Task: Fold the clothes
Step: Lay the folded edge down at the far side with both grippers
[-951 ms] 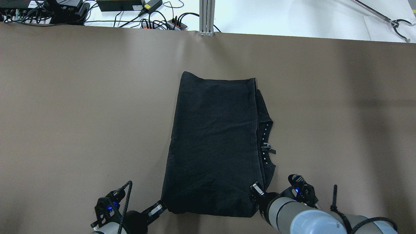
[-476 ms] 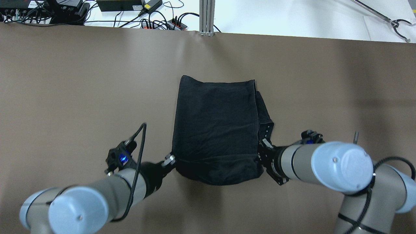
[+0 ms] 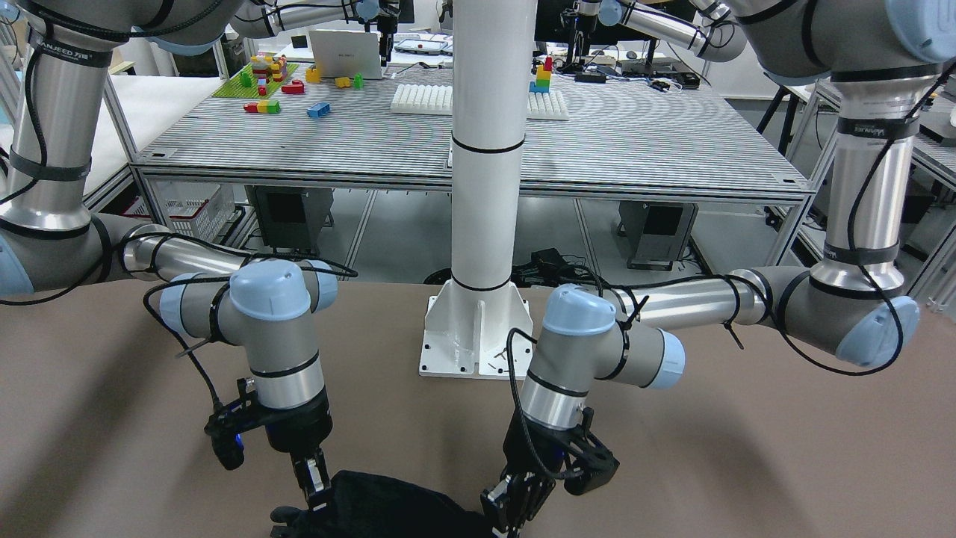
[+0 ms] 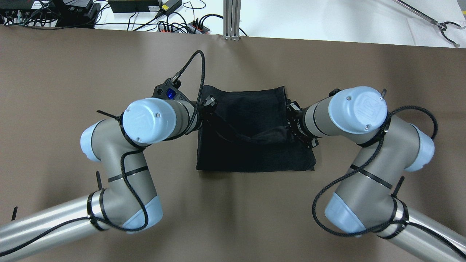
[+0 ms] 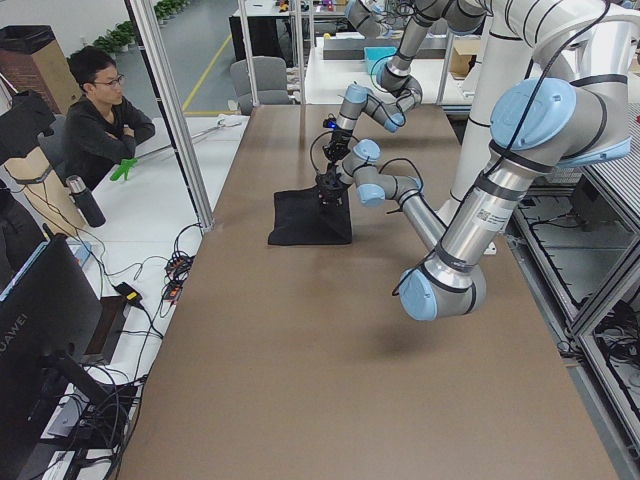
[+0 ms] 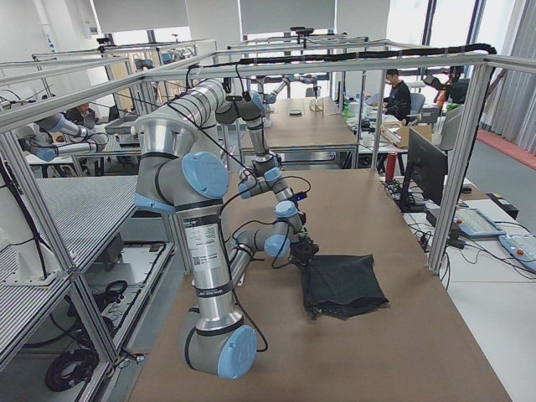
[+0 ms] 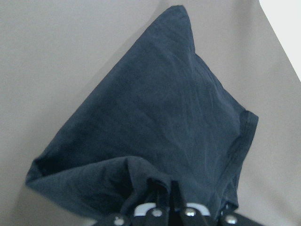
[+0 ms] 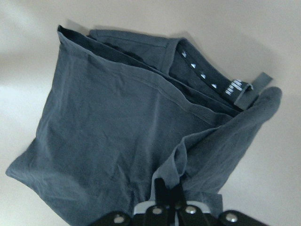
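Observation:
The black clothes (image 4: 255, 153) lie mid-table, doubled over, with the fold line at the near side. My left gripper (image 4: 209, 103) is shut on one corner of the top layer and my right gripper (image 4: 291, 109) is shut on the other. Both hold them above the cloth, short of its far edge, and the raised hem sags between them. In the left wrist view the fabric (image 7: 155, 117) bunches in the shut gripper (image 7: 162, 207). In the right wrist view the cloth (image 8: 117, 132), with a label strip, is pinched in the gripper (image 8: 169, 197). The front view shows the cloth (image 3: 381, 508) at the bottom edge.
The brown table (image 4: 72, 72) extends widely on both sides. The white post's base plate (image 3: 474, 329) stands behind the arms. Cables and power strips (image 4: 182, 25) and an aluminium post (image 4: 231, 18) are beyond the far edge. An operator (image 5: 100, 115) sits off the table.
Both grippers have carried the near edge of the cloth up and away from the robot toward the far edge. The cloth now lies doubled over, about half as long.

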